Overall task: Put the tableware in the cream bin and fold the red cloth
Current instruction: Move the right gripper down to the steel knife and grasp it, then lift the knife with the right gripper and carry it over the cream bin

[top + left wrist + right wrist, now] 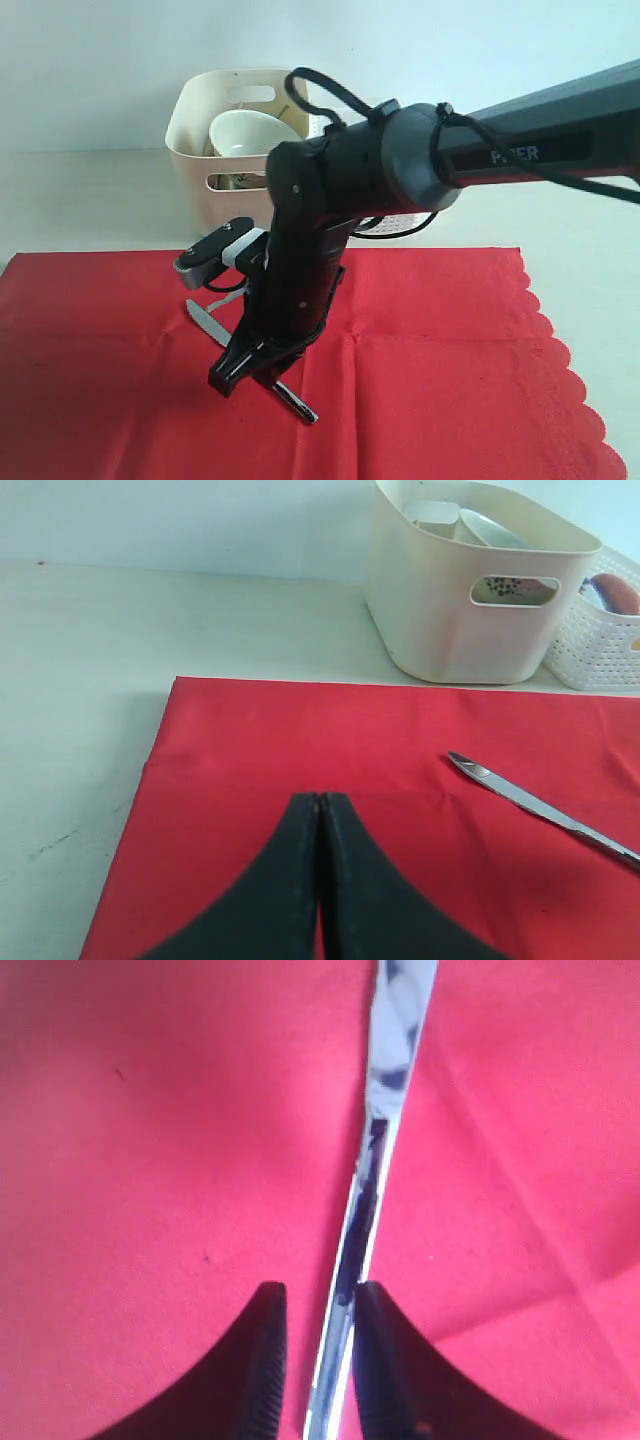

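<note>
The red cloth point(450, 380) lies spread flat on the table, its scalloped edge to the right. A metal knife point(205, 318) rests on it. My right gripper point(245, 372) reaches down over the knife's handle end. In the right wrist view the knife point(385, 1110) runs between the open fingers of the right gripper point(315, 1295); one finger touches it and a gap shows at the other. The cream bin point(190, 140) stands behind the cloth with a white bowl point(245, 130) inside. My left gripper point(319, 798) hovers shut and empty over the cloth's left part, away from the knife point(540, 810).
A white lattice basket point(610, 640) holding food items stands right beside the cream bin point(440, 610). The right arm point(520, 150) stretches across the scene from the right. Pale bare table surrounds the cloth point(300, 730).
</note>
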Controlling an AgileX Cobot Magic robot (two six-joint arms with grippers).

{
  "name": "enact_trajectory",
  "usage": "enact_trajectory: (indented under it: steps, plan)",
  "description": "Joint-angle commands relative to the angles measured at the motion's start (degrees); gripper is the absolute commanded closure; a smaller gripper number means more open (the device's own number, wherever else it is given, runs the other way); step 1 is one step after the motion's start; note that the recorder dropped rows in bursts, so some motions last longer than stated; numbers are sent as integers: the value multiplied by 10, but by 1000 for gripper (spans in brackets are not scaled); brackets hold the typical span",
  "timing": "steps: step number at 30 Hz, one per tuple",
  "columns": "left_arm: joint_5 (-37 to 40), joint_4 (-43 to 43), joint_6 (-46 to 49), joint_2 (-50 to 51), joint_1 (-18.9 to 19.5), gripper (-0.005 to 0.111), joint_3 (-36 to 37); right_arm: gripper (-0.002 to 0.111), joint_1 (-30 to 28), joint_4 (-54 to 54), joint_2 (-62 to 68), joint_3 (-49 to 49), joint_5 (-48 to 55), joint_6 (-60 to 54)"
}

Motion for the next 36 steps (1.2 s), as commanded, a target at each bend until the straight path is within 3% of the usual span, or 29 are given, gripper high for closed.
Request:
enact_trajectory:
  steps: [1, 4, 9, 22, 30, 36]
  plan:
    - [-5, -1, -4, -3, 2, 107, 1, 86, -32, 67, 3, -5, 1, -55]
    - [-5, -1, -4, -3, 2, 107, 1, 82, -36, 64, 5, -5, 0, -55]
    - [-5, -1, -4, -3, 2, 107, 1, 66, -34, 67, 20, -5, -1, -55]
    - [-5, -1, -4, -3, 2, 107, 1, 67, -10, 50, 49, -5, -22, -39]
    - [-5, -1, -4, -3, 2, 107, 1, 73, 31, -98, 49, -5, -49, 96]
    - [-5, -1, -4, -3, 2, 107, 1, 85, 32, -115, 49, -5, -50, 115]
